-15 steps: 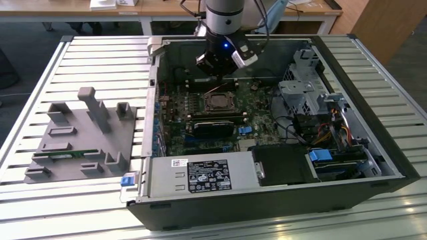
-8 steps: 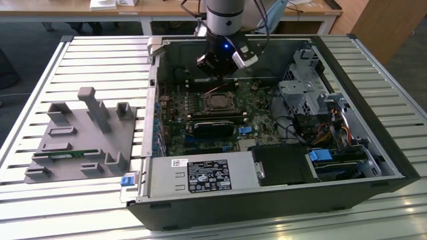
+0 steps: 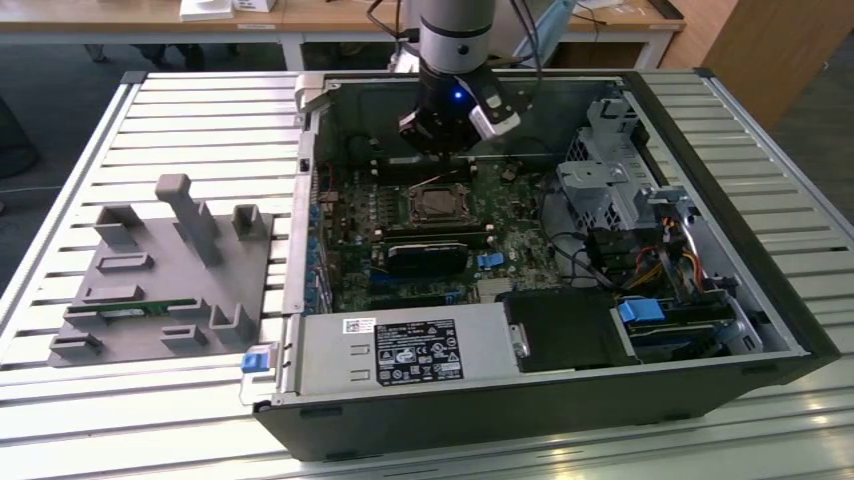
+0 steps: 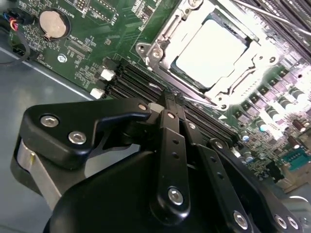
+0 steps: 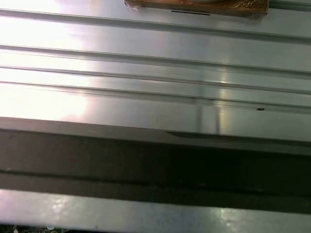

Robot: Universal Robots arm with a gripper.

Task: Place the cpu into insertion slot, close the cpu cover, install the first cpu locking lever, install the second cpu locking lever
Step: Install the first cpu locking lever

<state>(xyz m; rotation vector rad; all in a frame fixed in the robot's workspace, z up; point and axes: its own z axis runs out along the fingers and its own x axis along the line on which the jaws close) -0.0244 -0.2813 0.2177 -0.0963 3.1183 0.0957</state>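
Note:
The cpu [image 4: 211,46] lies flat in the motherboard's socket, its pale silvery top showing. The cpu cover [image 4: 160,46], a silvery frame, lies down around it, the chip seen through the square opening. A thin metal rod, apparently a locking lever [image 4: 265,14], runs past the socket's far side. My gripper [image 4: 165,103] hovers just short of the socket over the memory slots, its black fingers [image 4: 171,131] shut together with nothing between them. In the exterior view the gripper [image 3: 438,150] hangs inside the open computer case, just behind the socket and cpu [image 3: 434,205].
The open case [image 3: 747,250] lies on a slatted metal table [image 5: 146,58]. A drive cage [image 3: 607,180] and cables fill the exterior view's right; a power supply [image 3: 400,352] sits in front. A grey parts fixture [image 3: 167,270] rests at the exterior view's left. Memory slots [image 4: 131,80] run beside the socket.

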